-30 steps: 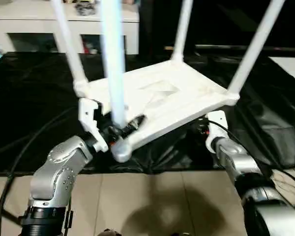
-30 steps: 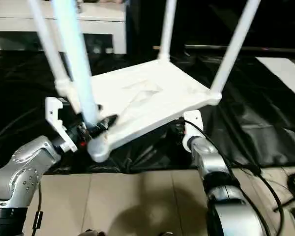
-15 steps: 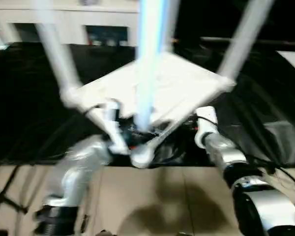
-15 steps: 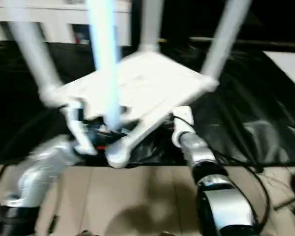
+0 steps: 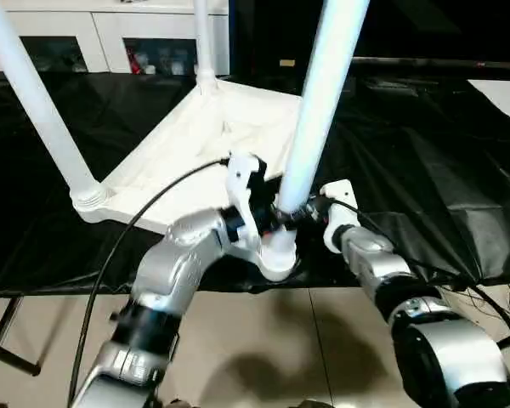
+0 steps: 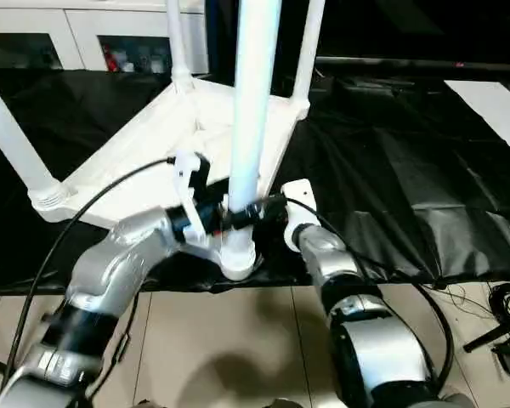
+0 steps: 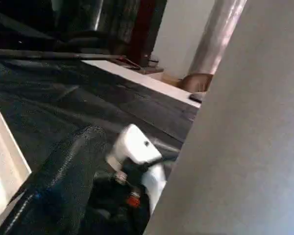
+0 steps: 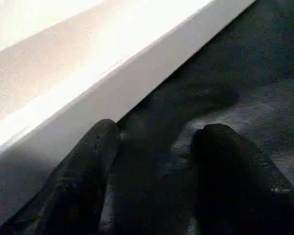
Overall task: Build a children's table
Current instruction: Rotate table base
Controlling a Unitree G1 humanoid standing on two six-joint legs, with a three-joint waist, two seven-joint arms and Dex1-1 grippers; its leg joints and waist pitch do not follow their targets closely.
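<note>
The children's table lies upside down on the black cover, its white tabletop ribbed side up. Its legs stand upward: the near leg, the left leg, a far leg and another far leg. My left gripper is open wide at the foot of the near leg, by the corner socket. In the left wrist view one finger stands apart from that leg. My right gripper is open over the black cover, beside the tabletop's edge, with nothing between its fingers.
The black-covered work table runs to the right and back. A white cabinet stands behind it. A black cable loops from my left arm. A white sheet lies far right. Loose cables lie on the tiled floor.
The tabletop has swung round about its near corner, so its long side now runs away from me. My left arm has moved right along with the near leg. The camera has shifted too.
</note>
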